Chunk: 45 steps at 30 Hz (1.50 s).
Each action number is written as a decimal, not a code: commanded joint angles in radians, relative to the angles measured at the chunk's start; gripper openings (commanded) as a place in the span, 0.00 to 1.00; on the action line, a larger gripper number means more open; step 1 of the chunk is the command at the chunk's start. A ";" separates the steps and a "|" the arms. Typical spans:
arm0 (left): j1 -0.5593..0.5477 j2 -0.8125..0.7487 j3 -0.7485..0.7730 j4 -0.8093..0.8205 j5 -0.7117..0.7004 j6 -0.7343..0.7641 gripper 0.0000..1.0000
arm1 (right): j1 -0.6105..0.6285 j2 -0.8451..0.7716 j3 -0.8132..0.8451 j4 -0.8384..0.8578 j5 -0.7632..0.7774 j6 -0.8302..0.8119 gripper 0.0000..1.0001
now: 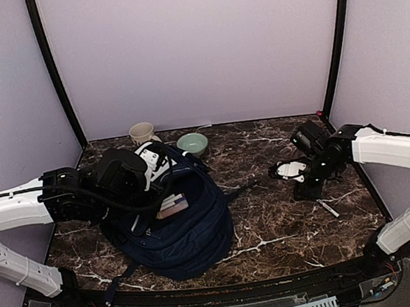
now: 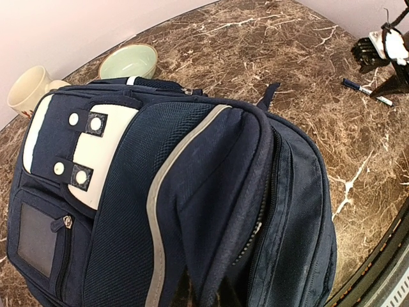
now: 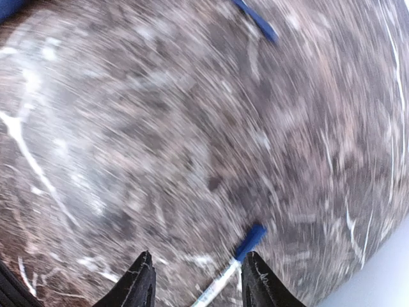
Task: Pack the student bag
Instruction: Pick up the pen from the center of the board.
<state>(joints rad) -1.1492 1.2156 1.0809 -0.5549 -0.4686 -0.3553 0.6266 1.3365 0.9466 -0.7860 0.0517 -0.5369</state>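
One student bag point(image 1: 192, 236), the biggest thing on the tabletop point(image 1: 280, 226), sits directly under the left hand point(image 1: 159, 172) and well apart from the right hand point(image 3: 198, 284), off to that hand's left. It is navy woven fabric, soft and slumped, with a rounded outline. The front panel has a mesh-like weave with a thin grey-white stripe curving across it. A white patch near the top carries two navy tabs with round studs, and there is a small zip pocket beside it. The main zip runs down the side. In the top view the mouth gapes and a flat pale stack shows inside. Dark straps trail onto the tabletop. Left hand: clenched, pinching a fold of bag fabric by the zip, which is drawn up to the wrist view's bottom edge. Right hand: released, black fingertips apart, low over the tabletop, nothing gripped; the wrist view is motion-blurred. The pen point(image 3: 246, 246) has a white barrel and blue cap and lies flat, its barrel running in between the right fingers; cannot tell if they touch it. Beyond the left hand, by the back wall, are a cream mug point(image 1: 141, 133) and a pale green bowl point(image 1: 192, 143), both round and smooth-glazed, just beside the bag's top end. The tabletop is a dark brown marble pattern with white veins and a polished look.
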 commanded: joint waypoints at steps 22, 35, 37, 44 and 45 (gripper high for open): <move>-0.010 0.036 0.024 0.133 0.041 -0.011 0.00 | -0.382 0.174 -0.040 -0.013 0.100 0.015 0.46; -0.010 0.055 0.023 0.127 0.046 -0.013 0.00 | -0.391 0.250 -0.027 -0.028 -0.006 0.014 0.33; -0.010 0.056 0.024 0.128 0.045 -0.012 0.00 | -0.391 0.277 -0.027 -0.031 -0.014 0.013 0.32; -0.010 0.072 0.026 0.130 0.045 -0.008 0.00 | -0.392 0.304 -0.035 -0.035 -0.009 0.020 0.23; -0.010 0.075 0.026 0.129 0.045 -0.007 0.00 | -0.392 0.307 -0.032 -0.038 -0.007 0.024 0.21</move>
<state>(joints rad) -1.1496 1.2888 1.0809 -0.5220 -0.4374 -0.3553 0.2413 1.6253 0.9115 -0.8104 0.0563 -0.5209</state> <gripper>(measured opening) 0.043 0.240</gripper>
